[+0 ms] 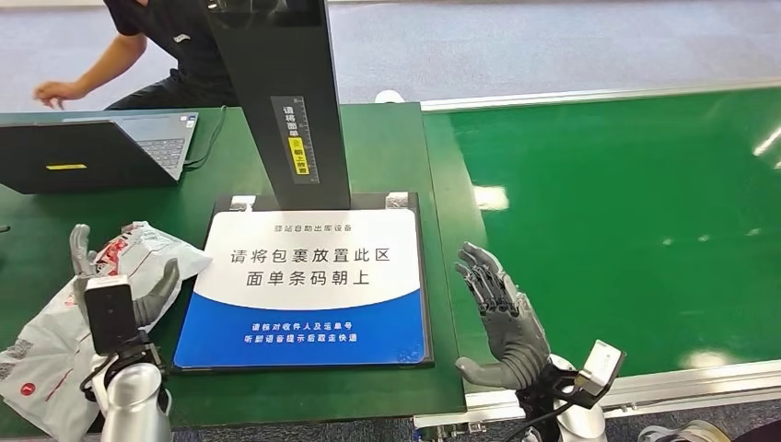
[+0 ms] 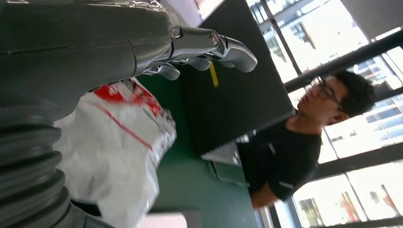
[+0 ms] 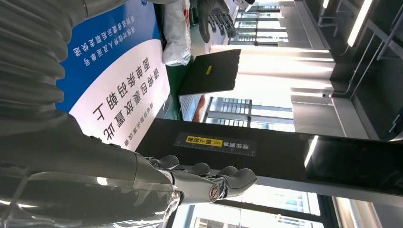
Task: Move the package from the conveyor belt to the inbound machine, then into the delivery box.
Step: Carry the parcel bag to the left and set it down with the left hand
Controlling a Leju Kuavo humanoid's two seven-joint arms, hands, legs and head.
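The package [image 1: 41, 345], a crumpled white plastic mailer with red print, lies on the green table left of the inbound machine's blue-and-white pad [image 1: 308, 276]. My left hand [image 1: 120, 290] hovers just over it with fingers spread, holding nothing. In the left wrist view the package [image 2: 114, 156] lies beyond my left hand [image 2: 199, 45]. My right hand [image 1: 502, 318] stands open, palm toward the pad, at the seam between the table and the green conveyor belt [image 1: 626, 212]. The right wrist view shows my right hand [image 3: 204, 183], the pad [image 3: 114, 71] and the package [image 3: 177, 33].
The machine's black column [image 1: 295, 101] rises behind the pad. An open laptop [image 1: 92, 152] sits at the back left of the table, and a person in black [image 1: 157, 46] is seated behind it. The belt carries nothing.
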